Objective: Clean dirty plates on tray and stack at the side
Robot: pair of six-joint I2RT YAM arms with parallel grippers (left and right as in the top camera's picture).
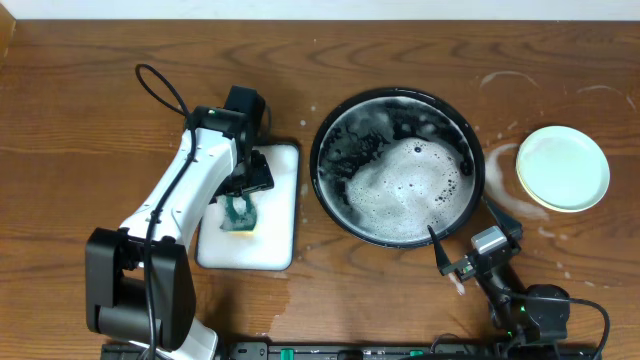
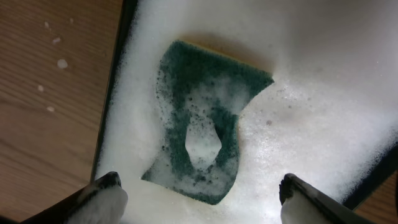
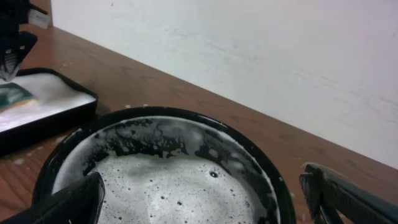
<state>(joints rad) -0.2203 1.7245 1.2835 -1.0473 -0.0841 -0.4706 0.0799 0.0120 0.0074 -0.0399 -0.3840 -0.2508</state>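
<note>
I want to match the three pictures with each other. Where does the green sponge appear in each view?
Overhead: the sponge is left of centre, partly under the left arm.
Left wrist: the sponge fills the middle of the picture.
Right wrist: only a corner of the sponge shows at the far left edge.
Shared landmark: the foamy white tray in which it lies.

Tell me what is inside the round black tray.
White soap foam covers most of the tray, leaving dark wet floor along its far side. The one plate in view lies outside it; anything under the foam is hidden.
</note>
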